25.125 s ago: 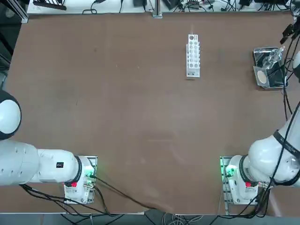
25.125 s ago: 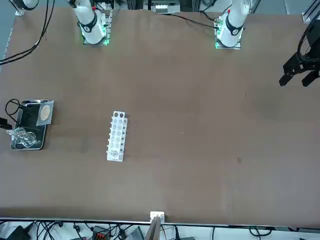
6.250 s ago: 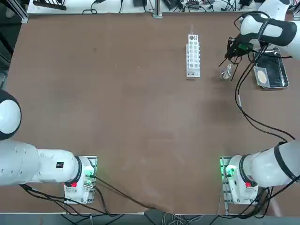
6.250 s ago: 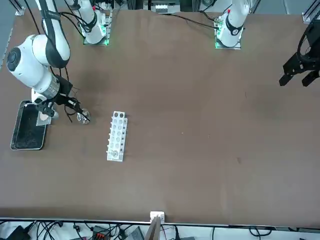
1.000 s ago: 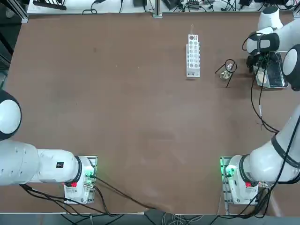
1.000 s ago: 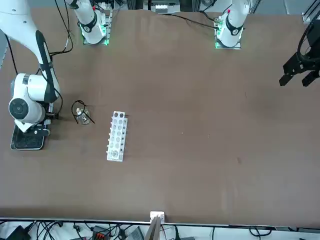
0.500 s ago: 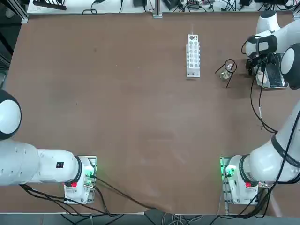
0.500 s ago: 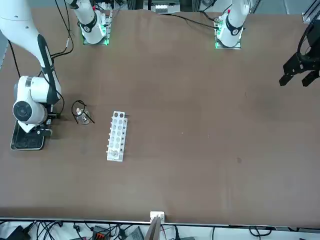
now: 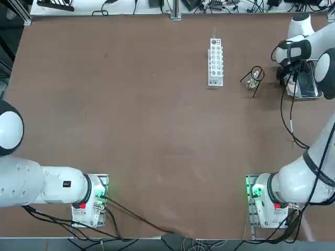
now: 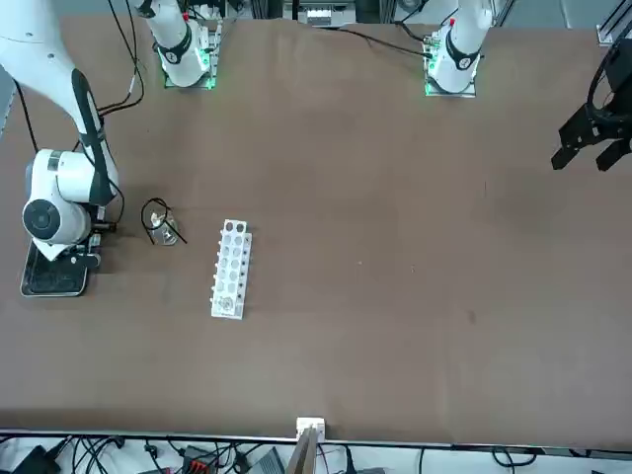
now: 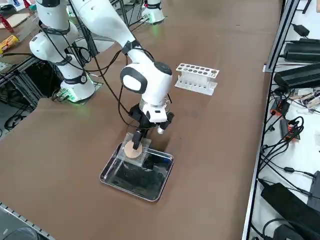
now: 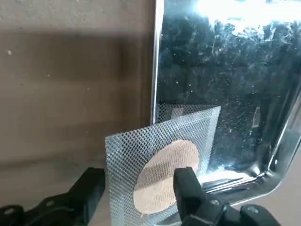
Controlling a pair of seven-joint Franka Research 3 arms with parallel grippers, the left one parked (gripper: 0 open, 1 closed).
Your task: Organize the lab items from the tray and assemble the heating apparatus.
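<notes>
The shiny metal tray (image 11: 108, 178) lies at the table's right edge. At its near end, the grey mesh square with a tan round centre (image 12: 155, 146) rests tilted over the rim. My right gripper (image 12: 141, 178) hangs low over that end, open, with one finger over the mesh's tan centre and the other just off its edge. I cannot tell whether the fingers touch it. In the top view the gripper (image 9: 291, 78) covers the mesh. The black wire ring tripod (image 9: 256, 72) stands over the small clear burner (image 9: 253, 82) on the table between the rack and the tray (image 9: 312, 88).
A white rack with rows of holes (image 9: 215, 61) lies left of the burner and tripod. My right arm's cable (image 9: 285, 112) trails over the table near the tray. Cables and gear (image 11: 295, 125) crowd the strip beyond the table's edge.
Over the last second my right hand has shifted only slightly above the tray's end. Earlier it was at the burner and tripod. Those have moved from the tray to the table; the rack has not moved.
</notes>
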